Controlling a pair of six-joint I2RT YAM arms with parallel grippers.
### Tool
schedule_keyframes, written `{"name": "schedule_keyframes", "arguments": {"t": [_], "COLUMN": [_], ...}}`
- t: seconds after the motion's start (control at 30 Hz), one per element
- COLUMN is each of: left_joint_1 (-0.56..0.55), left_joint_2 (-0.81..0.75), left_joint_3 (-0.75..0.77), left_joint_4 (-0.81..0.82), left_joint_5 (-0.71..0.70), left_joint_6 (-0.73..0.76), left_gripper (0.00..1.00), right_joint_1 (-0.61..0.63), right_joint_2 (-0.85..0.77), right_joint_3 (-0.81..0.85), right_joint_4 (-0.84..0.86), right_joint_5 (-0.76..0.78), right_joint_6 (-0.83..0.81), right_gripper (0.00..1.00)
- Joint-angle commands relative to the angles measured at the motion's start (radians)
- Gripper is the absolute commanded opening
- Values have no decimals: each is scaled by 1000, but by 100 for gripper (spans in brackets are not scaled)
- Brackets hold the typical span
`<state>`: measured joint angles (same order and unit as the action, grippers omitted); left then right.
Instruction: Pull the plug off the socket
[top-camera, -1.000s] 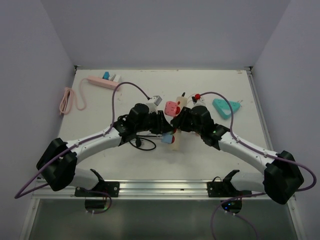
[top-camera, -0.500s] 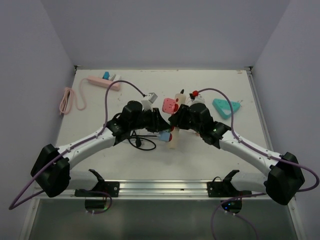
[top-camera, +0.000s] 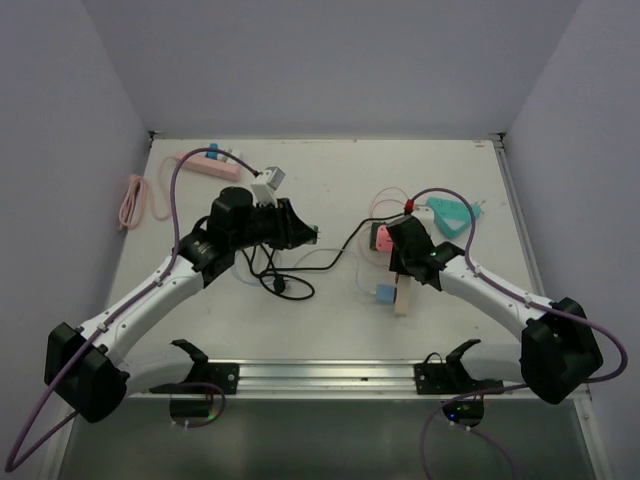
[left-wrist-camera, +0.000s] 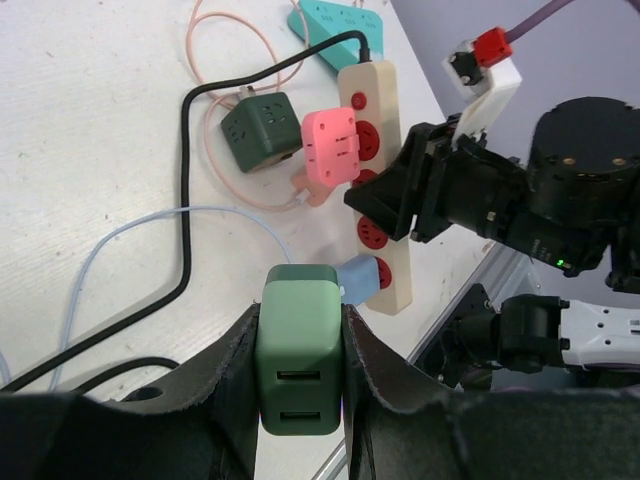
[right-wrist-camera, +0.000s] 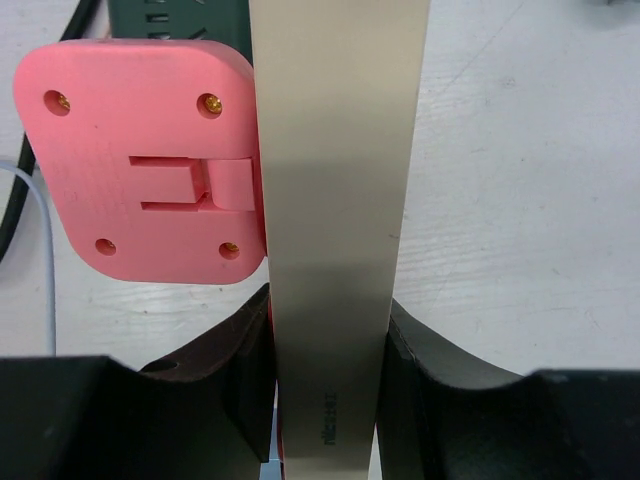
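Two grips stand: right gripper (right-wrist-camera: 325, 350) closed across the beige power strip (left-wrist-camera: 385, 255) at right centre; left gripper (left-wrist-camera: 298, 400) clamped on the green plug (left-wrist-camera: 298, 340), well left of it, unplugged. Risk: a fast swing could slip the plug free. Only the left wrist view shows the plug clearly

Robotics lab test cell. Enclosed by bare white walls (top-camera: 330, 60) around a white table (top-camera: 330, 160). Fitted with an aluminium mounting rail (top-camera: 330, 373) along the near edge.
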<state>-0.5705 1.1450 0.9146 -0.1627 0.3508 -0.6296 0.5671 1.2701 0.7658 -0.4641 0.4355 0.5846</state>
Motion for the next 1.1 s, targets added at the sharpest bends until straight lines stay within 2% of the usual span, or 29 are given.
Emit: {"name": "schedule_keyframes", "arguments": {"t": [0.0, 0.2, 0.33, 0.5, 0.73, 0.83, 0.87, 0.93, 0.97, 1.03, 1.07], "left_joint_1": [7, 17, 18, 26, 54, 63, 63, 66, 66, 66, 66], "left_joint_2": [-7, 97, 261, 412, 685, 769, 779, 777, 766, 714, 693], "left_joint_3": [12, -94, -106, -13, 125, 173, 176, 178, 165, 149, 126], "left_joint_4": [-31, 132, 258, 360, 469, 496, 493, 486, 480, 467, 450], "left_joint_5": [-29, -42, -41, -64, -58, -26, -21, -6, 3, 2, -1], "left_joint_6": [38, -15, -39, -47, -76, -90, -90, -85, -79, -70, -61], "left_gripper": [0, 0, 3, 8, 16, 25, 34, 43, 54, 66, 76], "right_joint_1": [5, -7, -9, -9, -7, -9, -9, -9, -7, -9, -9], "right_joint_2": [-80, -161, -199, -212, -216, -209, -206, -198, -196, -192, -190], "right_joint_3": [38, 38, 36, 6, -52, -53, -51, -42, -36, -30, -26], "right_joint_4": [39, 80, 113, 162, 217, 226, 226, 226, 228, 228, 229], "right_joint_5": [5, -69, -147, -256, -305, -308, -311, -314, -314, -308, -304], "right_joint_6": [4, 18, 20, 26, 73, 78, 78, 77, 77, 73, 72], "right_gripper": [0, 0, 0, 0, 0, 0, 0, 0, 0, 0, 0]}}
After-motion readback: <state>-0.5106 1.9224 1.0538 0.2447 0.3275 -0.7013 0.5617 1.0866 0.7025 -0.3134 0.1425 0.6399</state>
